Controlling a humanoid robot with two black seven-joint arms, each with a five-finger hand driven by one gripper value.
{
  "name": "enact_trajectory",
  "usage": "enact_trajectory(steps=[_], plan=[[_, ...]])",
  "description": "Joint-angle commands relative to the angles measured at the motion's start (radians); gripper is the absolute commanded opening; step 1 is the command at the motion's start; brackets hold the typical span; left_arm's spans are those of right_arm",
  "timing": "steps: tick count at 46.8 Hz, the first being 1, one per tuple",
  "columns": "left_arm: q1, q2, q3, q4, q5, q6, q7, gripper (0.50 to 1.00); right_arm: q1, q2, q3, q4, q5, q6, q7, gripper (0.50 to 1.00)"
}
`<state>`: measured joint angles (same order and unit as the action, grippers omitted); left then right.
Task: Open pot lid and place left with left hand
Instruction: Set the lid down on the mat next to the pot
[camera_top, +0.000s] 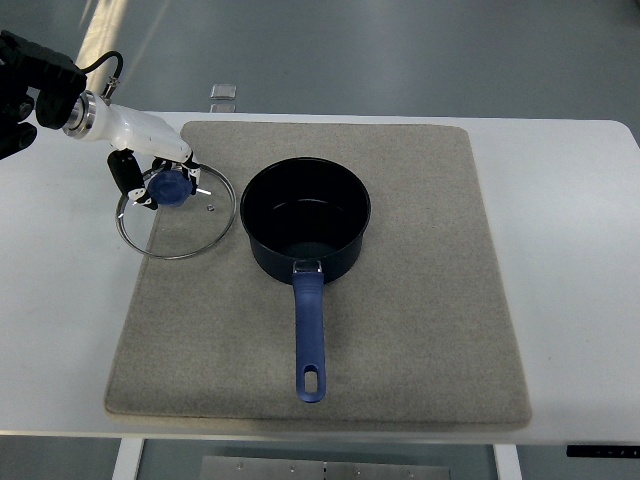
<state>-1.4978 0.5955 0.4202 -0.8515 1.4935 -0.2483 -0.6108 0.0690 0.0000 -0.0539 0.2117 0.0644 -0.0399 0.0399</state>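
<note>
Lid (178, 212) in the air left of pot (305, 220), left hand (160, 180) clamped on its knob

The left hand (160, 180) grips the blue knob of the glass lid (180, 210), which is in the air just left of the open blue pot (305, 222).

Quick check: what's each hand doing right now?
Left hand: shut on the lid knob, lid held in the air left of the pot.
Right hand: not in view.
</note>
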Motion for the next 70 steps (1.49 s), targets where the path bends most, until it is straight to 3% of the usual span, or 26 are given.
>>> enact_trajectory(steps=[1,28,29,33,34,39,46,47,49,50,70], plan=[[0.007,-0.017,0.000,0.000,-0.015,0.000,0.000,0.500,0.000,0.000,0.000,0.000,0.000,0.000,0.000,0.915],[0.027,-0.052,-0.001,0.003,-0.027,0.000,0.000,0.500,0.000,0.000,0.000,0.000,0.000,0.000,0.000,0.915],[0.031,-0.052,-0.003,0.003,-0.029,0.001,0.000,0.508,0.000,0.000,-0.001,0.000,0.000,0.000,0.000,0.915],[0.040,-0.049,-0.021,0.003,-0.055,0.003,0.000,0.730,0.000,0.000,0.000,0.000,0.000,0.000,0.000,0.915],[0.045,-0.049,-0.024,0.003,-0.062,0.001,0.000,0.752,0.000,0.000,0.000,0.000,0.000,0.000,0.000,0.915],[0.056,-0.049,-0.026,0.003,-0.075,-0.002,0.000,0.791,0.000,0.000,0.000,0.000,0.000,0.000,0.000,0.915],[0.054,-0.049,-0.024,0.005,-0.075,-0.008,0.000,0.806,0.000,0.000,0.000,0.000,0.000,0.000,0.000,0.915],[0.054,-0.048,-0.026,0.005,-0.075,-0.008,0.000,0.820,0.000,0.000,0.000,0.000,0.000,0.000,0.000,0.915],[0.053,-0.046,-0.029,0.003,-0.076,-0.009,0.000,0.904,0.000,0.000,0.000,0.000,0.000,0.000,0.000,0.915],[0.051,-0.046,-0.026,0.003,-0.076,-0.011,0.000,0.913,0.000,0.000,0.000,0.000,0.000,0.000,0.000,0.915],[0.018,-0.036,-0.031,0.002,-0.075,-0.012,0.000,0.941,0.000,0.000,0.000,0.000,0.000,0.000,0.000,0.915]])
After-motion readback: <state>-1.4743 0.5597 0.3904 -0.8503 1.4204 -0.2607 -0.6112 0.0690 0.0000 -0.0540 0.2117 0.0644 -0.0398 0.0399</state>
